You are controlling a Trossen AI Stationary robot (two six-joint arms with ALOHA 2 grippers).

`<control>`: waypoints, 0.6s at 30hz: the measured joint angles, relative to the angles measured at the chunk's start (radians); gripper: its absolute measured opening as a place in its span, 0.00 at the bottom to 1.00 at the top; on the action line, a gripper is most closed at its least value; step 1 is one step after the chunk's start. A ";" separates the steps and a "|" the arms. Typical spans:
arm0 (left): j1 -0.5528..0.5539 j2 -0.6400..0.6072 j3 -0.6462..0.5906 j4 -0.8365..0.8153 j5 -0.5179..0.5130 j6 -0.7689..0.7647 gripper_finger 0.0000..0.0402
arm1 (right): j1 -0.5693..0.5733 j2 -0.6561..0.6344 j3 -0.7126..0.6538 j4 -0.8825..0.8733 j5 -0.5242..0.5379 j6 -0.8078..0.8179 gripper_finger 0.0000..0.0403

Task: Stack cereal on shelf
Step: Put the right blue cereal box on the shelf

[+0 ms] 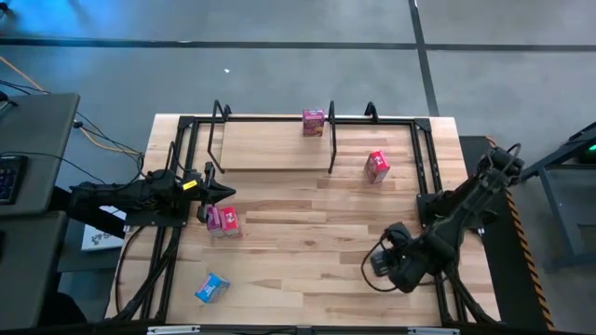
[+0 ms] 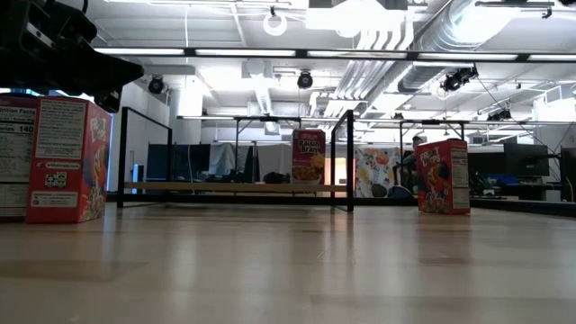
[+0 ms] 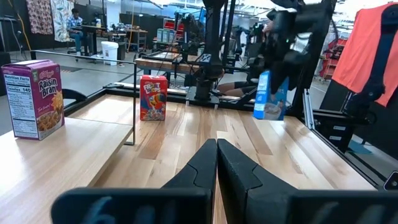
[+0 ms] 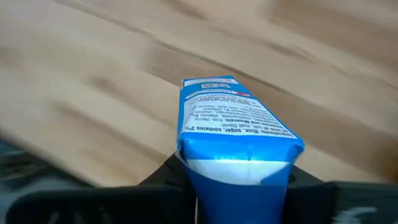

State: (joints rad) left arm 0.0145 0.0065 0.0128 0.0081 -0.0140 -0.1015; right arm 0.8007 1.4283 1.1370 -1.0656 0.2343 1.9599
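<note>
The shelf (image 1: 270, 149) spans the far side of the surface (image 1: 307, 251), a purple box (image 1: 314, 122) upright on its back edge. The right arm folds low at the near right; its tool (image 4: 239, 177) clamps a blue box (image 4: 233, 134), long axis pointing away from the wrist. The left tool (image 1: 223, 193) rests shut and empty above a pink box (image 1: 223, 221).

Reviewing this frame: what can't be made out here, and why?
- High view: held blue box hidden under the right gripper and arm.
- Right wrist view: that box's front faces away; tabletop blurred.
- Low view: leftmost pink box cut off by left edge.
- High view: print on loose blue box too small.
</note>
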 joint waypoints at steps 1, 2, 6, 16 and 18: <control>0.000 0.000 0.000 0.000 0.000 0.000 0.01 | -0.017 -0.014 0.000 0.043 0.035 -0.050 0.20; 0.000 0.000 0.000 0.000 0.000 0.000 0.01 | -0.039 -0.029 0.000 0.099 0.070 -0.115 0.21; 0.000 0.000 0.000 0.000 0.000 0.000 0.01 | -0.176 -0.070 0.003 0.359 0.089 -0.444 0.21; 0.000 0.000 0.000 0.000 0.000 0.000 0.01 | -0.574 0.066 0.356 0.417 -0.028 -1.228 0.21; 0.000 0.000 0.000 0.000 0.000 0.000 0.01 | -0.637 0.123 0.450 0.367 -0.010 -1.345 0.21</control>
State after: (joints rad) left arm 0.0144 0.0063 0.0128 0.0081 -0.0143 -0.1016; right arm 0.1637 1.5516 1.5869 -0.6987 0.2248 0.6149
